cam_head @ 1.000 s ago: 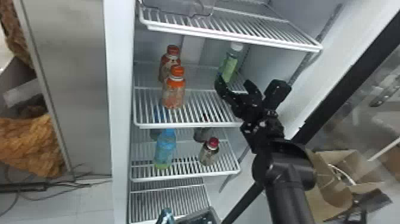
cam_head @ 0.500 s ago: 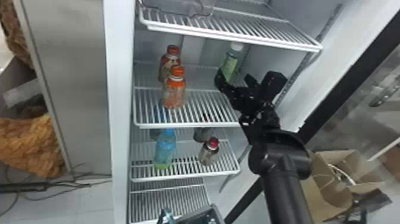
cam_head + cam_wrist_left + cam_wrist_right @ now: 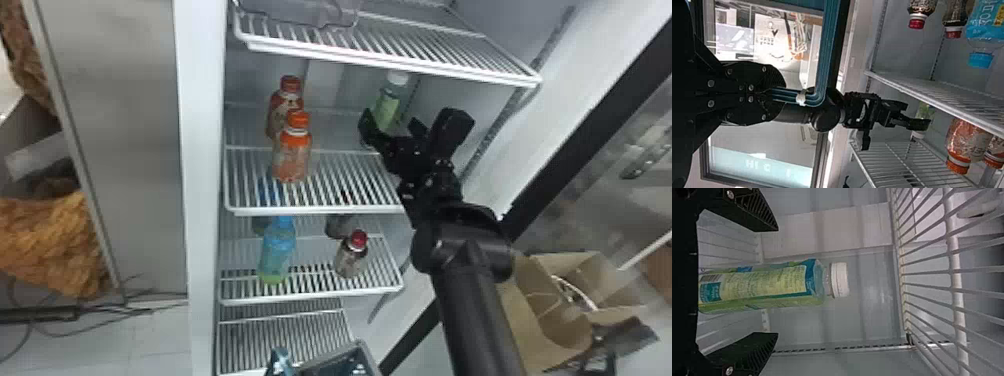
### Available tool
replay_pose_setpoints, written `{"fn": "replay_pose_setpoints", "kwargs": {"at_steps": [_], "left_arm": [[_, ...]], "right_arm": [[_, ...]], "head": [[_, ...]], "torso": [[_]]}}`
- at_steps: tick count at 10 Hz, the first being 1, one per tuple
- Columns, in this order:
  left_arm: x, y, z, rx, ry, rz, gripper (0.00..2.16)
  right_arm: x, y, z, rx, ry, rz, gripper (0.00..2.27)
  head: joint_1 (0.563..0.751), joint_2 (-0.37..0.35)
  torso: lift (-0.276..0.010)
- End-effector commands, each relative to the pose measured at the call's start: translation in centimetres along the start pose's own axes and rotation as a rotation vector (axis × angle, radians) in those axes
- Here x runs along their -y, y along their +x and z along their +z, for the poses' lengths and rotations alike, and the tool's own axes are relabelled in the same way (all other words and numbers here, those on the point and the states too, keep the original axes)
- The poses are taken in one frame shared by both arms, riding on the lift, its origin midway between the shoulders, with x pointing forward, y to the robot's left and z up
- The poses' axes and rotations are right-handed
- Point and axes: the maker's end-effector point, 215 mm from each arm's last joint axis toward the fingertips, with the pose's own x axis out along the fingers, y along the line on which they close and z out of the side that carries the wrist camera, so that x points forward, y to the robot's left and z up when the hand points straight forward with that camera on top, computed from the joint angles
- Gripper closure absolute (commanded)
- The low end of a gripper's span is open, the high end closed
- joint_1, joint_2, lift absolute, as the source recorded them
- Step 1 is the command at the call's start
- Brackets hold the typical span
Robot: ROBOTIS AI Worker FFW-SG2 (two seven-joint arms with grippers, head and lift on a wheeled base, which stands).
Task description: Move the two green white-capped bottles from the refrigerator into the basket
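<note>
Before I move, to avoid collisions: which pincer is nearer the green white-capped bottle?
Right. The right pincer is open at the white-capped bottle; the left pincer grips the basket's handle farther back.

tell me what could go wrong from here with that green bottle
The right gripper has its fingers open on either side of the green bottle, so closing off-centre might tip it. Lifting too high could knock its white cap against the shelf above. On the way out, the bottle or arm could bump the nearer orange-capped bottle if it swings left.
</note>
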Motion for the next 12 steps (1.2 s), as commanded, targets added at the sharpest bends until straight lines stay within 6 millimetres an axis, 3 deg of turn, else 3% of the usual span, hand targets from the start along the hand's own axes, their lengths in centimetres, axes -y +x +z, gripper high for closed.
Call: {"fn": "replay_pose_setpoints", "kwargs": {"at_steps": [1, 3, 7, 8, 10, 12], "left_arm": [[0.0, 0.0, -0.1, -0.002, 0.001, 0.001, 1.21], [-0.1, 0.1, -0.2, -0.004, -0.001, 0.001, 1.22], [0.0, 0.2, -0.2, -0.007, 0.004, 0.0, 1.21], [0.0, 0.2, -0.1, -0.007, 0.003, 0.0, 1.22], [0.0, 0.2, -0.1, -0.006, 0.002, -0.001, 1.21], [0.1, 0.2, 0.0, -0.005, 0.003, -0.001, 1.22]], "right_arm": [[0.4, 1.0, 0.0, -0.004, -0.008, -0.009, 0.09], [0.7, 2.0, 0.6, -0.001, -0.024, -0.017, 0.09], [1.4, 3.0, -0.1, -0.025, -0.019, -0.037, 0.11], [1.4, 3.2, -0.2, -0.03, -0.017, -0.037, 0.2], [1.3, 3.4, -1.2, -0.064, 0.001, -0.035, 0.8], [0.7, 3.6, -1.3, -0.081, -0.001, -0.023, 0.92]], "head": [[0.695, -0.35], [0.695, -0.35], [0.695, -0.35], [0.695, -0.35], [0.695, -0.35], [0.695, -0.35]], "torso": [[-0.004], [-0.004], [-0.004], [-0.004], [-0.004], [-0.004]]}}
